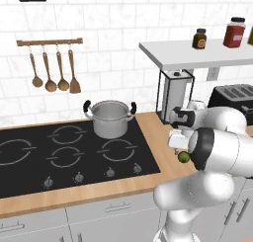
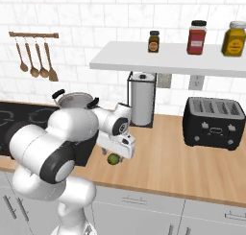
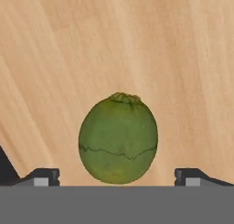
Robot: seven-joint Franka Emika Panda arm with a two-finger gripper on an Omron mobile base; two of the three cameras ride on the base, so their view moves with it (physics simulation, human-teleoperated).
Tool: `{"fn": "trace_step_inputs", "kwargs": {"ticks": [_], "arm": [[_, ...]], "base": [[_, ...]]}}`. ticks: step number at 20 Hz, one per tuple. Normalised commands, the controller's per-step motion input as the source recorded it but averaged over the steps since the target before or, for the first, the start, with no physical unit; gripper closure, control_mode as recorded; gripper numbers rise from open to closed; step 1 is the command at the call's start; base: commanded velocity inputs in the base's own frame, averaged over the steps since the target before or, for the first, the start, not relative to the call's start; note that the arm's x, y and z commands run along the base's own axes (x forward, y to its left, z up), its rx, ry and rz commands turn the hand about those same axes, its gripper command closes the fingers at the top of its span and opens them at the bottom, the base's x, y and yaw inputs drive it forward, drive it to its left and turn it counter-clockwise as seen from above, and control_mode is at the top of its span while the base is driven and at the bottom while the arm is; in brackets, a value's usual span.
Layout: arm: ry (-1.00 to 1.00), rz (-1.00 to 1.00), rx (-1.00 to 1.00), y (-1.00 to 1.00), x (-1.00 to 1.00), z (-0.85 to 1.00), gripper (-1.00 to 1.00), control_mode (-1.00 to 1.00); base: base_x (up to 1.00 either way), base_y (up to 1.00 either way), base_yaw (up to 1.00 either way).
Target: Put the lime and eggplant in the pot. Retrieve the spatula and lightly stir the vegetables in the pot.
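On wooden counter (image 3: 55,45), lime (image 3: 118,138), seemingly between wide-open gripper (image 3: 117,178) fingertips

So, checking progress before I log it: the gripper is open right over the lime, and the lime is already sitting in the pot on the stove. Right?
Not quite. The gripper is open over the lime, but the lime lies on the wooden counter, as the hand view shows. The pot stands apart on the stove.
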Motion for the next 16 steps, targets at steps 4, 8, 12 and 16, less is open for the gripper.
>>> {"fn": "trace_step_inputs", "kwargs": {"ticks": [4,8,12,16], "arm": [[0.06,-0.06,0.0,-0.01,0.06,-0.26,-1.0,-1.0],[0.05,-0.05,0.0,-0.03,0.0,-0.23,-1.0,-1.0],[0.04,-0.03,0.0,-0.05,0.0,-0.14,-1.0,-1.0],[0.0,0.0,0.0,0.0,0.0,0.0,1.0,-1.0]], "base": [[0.0,0.0,0.0],[0.0,0.0,0.0],[0.0,0.0,0.0],[0.0,0.0,0.0]]}}
